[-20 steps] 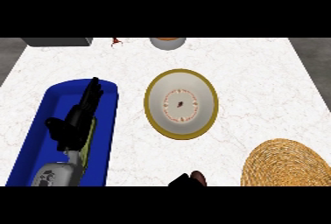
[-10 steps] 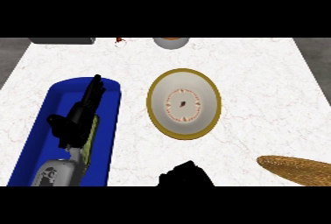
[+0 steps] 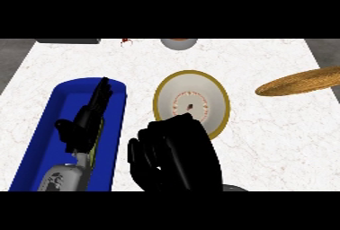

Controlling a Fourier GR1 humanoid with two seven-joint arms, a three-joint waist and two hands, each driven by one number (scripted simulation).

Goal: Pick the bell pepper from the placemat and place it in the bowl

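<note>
No bell pepper shows anywhere in the head view. The woven placemat point(image 3: 299, 81) appears as a thin, tilted oval at the right edge, with nothing on it. A long blue tray point(image 3: 116, 134) lies at the left. My left hand point(image 3: 90, 117) is stretched over it, open, fingers pointing away from me. My right hand point(image 3: 179, 152) fills the lower middle with its back towards me and its fingers curled; nothing can be seen inside it. It overlaps the near rim of a white bowl.
The white bowl point(image 3: 199, 92) with a gold rim and a small dark mark at its centre lies mid-counter. At the far edge are a grey round pot point(image 3: 178, 43), a small red thing point(image 3: 125, 42) and a dark block point(image 3: 66, 41).
My right hand has risen from the lower edge to the bowl's near rim. The placemat has gone from lower right to upper right and now looks tilted.
</note>
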